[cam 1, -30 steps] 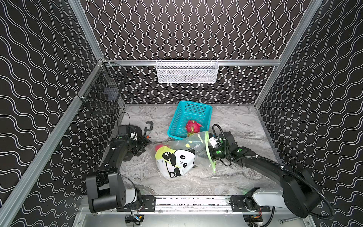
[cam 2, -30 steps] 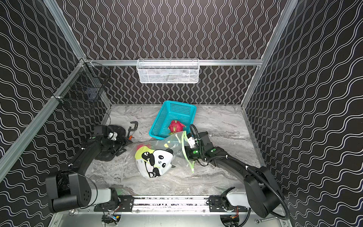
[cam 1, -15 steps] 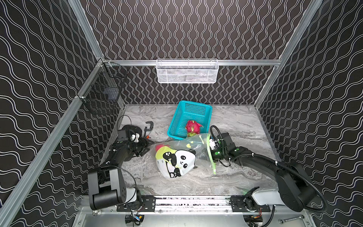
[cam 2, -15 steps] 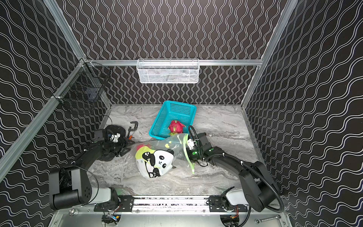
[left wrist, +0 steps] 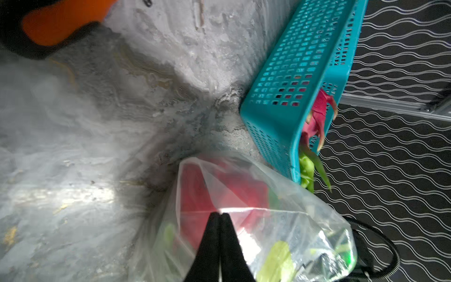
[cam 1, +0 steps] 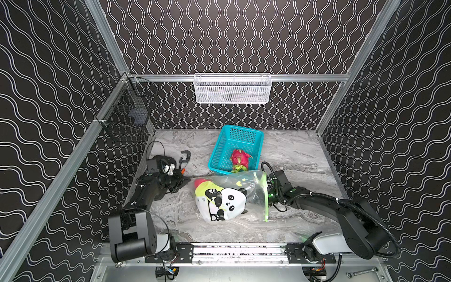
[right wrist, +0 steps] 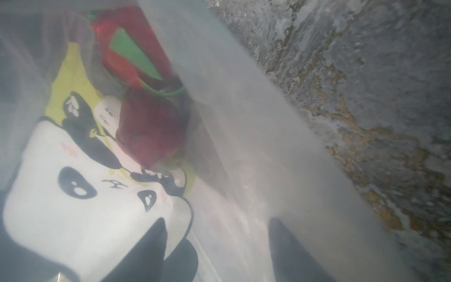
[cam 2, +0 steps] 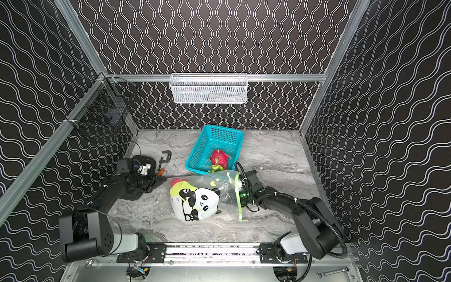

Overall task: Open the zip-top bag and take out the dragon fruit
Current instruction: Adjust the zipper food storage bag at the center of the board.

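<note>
Zip-top bag (cam 1: 229,195) lies on the table (cam 1: 292,156) between 2 claws, dragon fruit (cam 1: 201,182) inside near the left claw (left wrist: 219,214), which is closed at the bag's edge. Right claw (right wrist: 216,223) stands open at the zip strip (cam 1: 266,210).

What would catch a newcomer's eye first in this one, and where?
The panda-print bag lying mid-table, a red fruit showing through its clear plastic. Just behind it, a teal basket holds a pink dragon fruit. The left hand is shut at the bag's closed end; the right hand is open at the green zip.
</note>
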### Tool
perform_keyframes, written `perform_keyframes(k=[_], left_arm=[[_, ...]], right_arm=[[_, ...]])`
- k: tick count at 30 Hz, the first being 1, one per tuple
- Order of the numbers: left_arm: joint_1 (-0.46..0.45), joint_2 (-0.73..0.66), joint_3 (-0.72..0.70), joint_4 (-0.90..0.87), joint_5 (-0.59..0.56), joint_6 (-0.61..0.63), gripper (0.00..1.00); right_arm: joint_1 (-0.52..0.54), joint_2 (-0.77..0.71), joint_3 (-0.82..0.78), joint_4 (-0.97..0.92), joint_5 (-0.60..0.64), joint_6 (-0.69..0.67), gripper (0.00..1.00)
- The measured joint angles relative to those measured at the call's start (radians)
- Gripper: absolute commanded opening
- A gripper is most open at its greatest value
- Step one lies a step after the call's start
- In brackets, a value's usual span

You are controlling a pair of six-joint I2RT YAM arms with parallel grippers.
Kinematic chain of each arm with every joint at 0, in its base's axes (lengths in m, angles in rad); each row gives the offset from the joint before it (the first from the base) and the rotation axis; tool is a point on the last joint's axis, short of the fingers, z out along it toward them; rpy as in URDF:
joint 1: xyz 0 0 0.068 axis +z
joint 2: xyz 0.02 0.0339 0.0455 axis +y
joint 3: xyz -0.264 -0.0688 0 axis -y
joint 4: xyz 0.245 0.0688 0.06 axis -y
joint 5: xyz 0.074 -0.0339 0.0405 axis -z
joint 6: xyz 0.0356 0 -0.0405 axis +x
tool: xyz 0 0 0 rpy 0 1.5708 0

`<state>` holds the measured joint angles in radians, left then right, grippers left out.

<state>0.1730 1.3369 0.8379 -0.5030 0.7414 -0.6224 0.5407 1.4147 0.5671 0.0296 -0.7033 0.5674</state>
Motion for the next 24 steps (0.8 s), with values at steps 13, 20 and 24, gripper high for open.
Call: perform_keyframes(k=[13, 20, 24], left_arm=[[-0.299, -0.193, 0.365, -0.247, -0.187, -0.034, 0.00], [-0.409, -0.215, 0.394, -0.331, -0.232, -0.088, 0.00], [-0.441, -0.174, 0.450, -0.388, -0.257, -0.111, 0.00]], right_arm=[[-0.011, -0.004, -0.050, 0.044, 0.004, 0.000, 0.68], [-0.010, 0.007, -0.078, 0.145, -0.005, 0.033, 0.69], [0.019, 0.000, -0.087, 0.235, -0.021, 0.079, 0.70]])
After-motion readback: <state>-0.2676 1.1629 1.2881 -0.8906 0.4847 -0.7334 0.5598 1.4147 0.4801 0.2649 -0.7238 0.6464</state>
